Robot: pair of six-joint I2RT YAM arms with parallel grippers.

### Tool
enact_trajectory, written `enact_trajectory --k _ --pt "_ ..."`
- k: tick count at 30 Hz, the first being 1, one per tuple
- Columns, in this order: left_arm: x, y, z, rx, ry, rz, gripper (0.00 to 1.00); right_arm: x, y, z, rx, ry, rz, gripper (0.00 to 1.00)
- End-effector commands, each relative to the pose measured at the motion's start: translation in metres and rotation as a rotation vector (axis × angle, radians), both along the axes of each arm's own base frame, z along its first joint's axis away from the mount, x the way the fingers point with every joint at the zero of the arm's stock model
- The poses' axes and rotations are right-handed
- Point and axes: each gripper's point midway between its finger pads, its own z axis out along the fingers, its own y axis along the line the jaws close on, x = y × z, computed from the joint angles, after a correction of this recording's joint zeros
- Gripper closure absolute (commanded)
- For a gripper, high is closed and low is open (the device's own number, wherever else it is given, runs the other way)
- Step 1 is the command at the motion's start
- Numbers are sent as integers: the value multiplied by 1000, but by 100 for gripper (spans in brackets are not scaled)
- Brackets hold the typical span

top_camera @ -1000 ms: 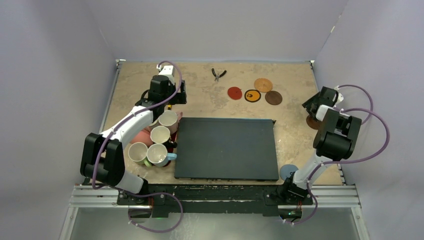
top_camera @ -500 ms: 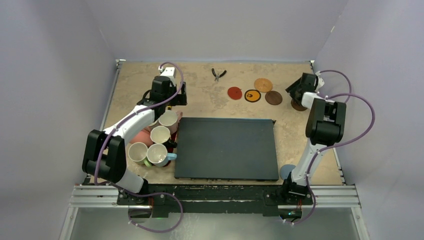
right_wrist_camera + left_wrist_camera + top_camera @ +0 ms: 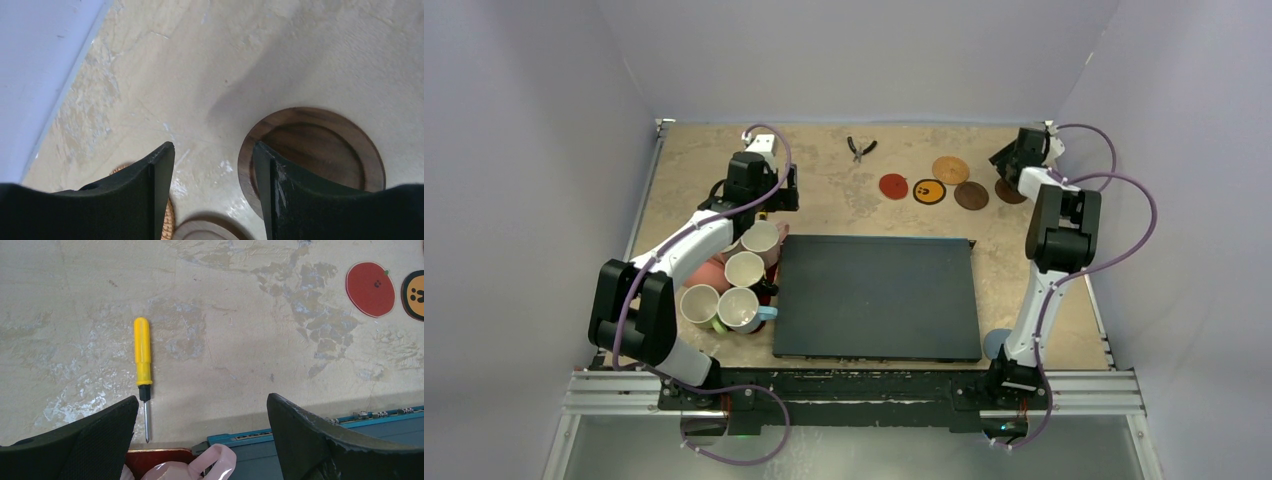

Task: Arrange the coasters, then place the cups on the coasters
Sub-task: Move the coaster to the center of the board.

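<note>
Red [image 3: 892,185], yellow-and-black [image 3: 929,191], tan cork [image 3: 950,169] and dark brown [image 3: 971,195] coasters lie grouped at the back. The brown wood coaster [image 3: 1008,190] [image 3: 312,150] lies flat just right of them. My right gripper [image 3: 1012,162] [image 3: 214,147] is open above it, one finger resting on its left rim. A grey-blue coaster [image 3: 999,343] lies by the right arm's base. Several cups [image 3: 744,269] cluster at the left. My left gripper [image 3: 776,195] [image 3: 202,399] hangs open and empty beyond a pale pink cup's handle [image 3: 215,462].
A large black mat [image 3: 876,297] fills the middle. The red tray [image 3: 155,457] lies under the cups. A yellow screwdriver [image 3: 142,360] lies near the left gripper. Pliers [image 3: 860,148] lie at the back. Walls close in the back and both sides.
My right arm has swung from the right edge toward the back, and the brown wood coaster has slid along with it up to the other coasters. The left arm has not moved.
</note>
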Motion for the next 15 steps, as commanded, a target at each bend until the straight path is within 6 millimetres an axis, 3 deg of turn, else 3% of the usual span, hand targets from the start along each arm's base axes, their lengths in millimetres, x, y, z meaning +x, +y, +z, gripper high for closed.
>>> enact_trajectory --k 1,15 --pt "7 -4 19 -3 -64 -22 5 -3 14 -28 32 86 -18 37" --pt "8 -1 16 17 -57 -13 6 40 34 -33 44 58 12 37"
